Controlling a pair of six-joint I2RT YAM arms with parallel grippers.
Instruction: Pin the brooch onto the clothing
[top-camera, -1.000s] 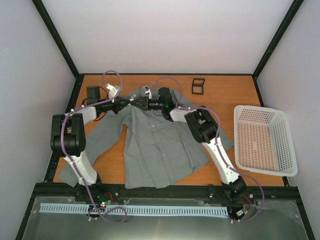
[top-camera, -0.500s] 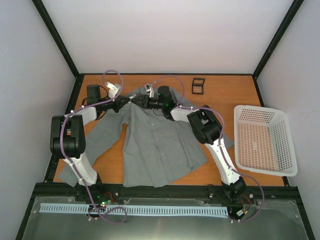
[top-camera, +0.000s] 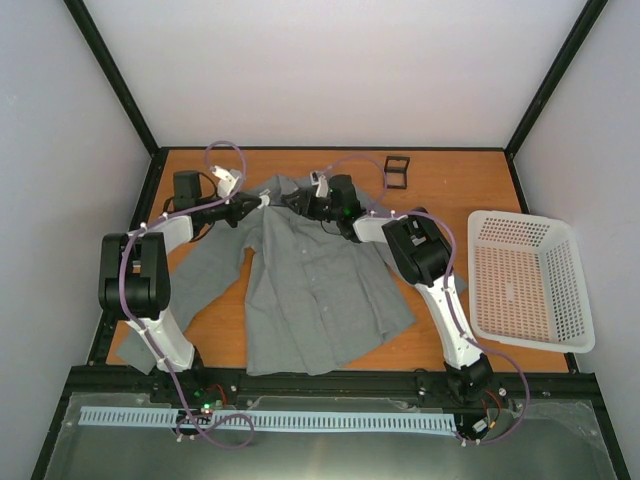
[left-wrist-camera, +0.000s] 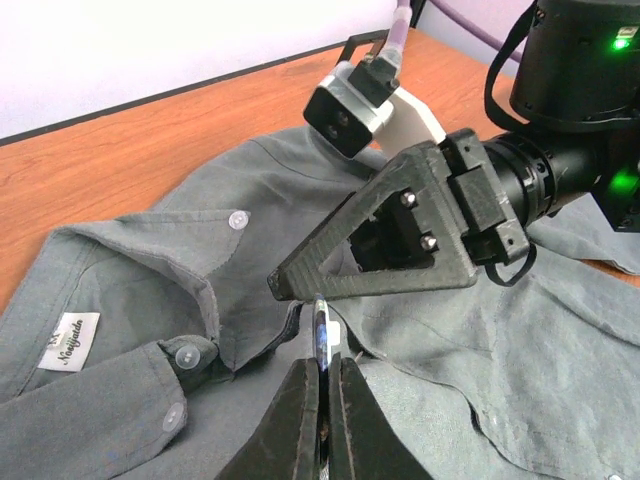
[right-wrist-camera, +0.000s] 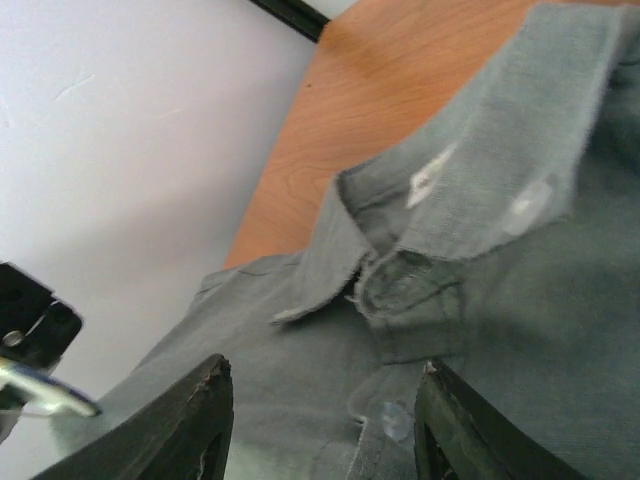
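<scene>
The clothing (top-camera: 310, 285), a grey collared shirt, lies spread flat on the table, collar at the far side. My left gripper (left-wrist-camera: 327, 362) is shut on the brooch (left-wrist-camera: 322, 330), held edge-on in the air above the shirt. In the top view the left gripper (top-camera: 262, 203) sits at the collar, and the brooch is too small to make out there. My right gripper (right-wrist-camera: 325, 385) stands open above the shirt front with nothing between its fingers (left-wrist-camera: 400, 240). One of those fingers hangs just beyond the brooch.
A white mesh basket (top-camera: 525, 280) stands at the right side of the table. A small black square holder (top-camera: 397, 172) sits at the back, right of the collar. A white label (left-wrist-camera: 70, 340) shows inside the shirt's neck. Black frame rails border the table.
My right gripper has opened and drawn back to the right, away from the left gripper. The left gripper has stayed shut on the brooch and kept its place.
</scene>
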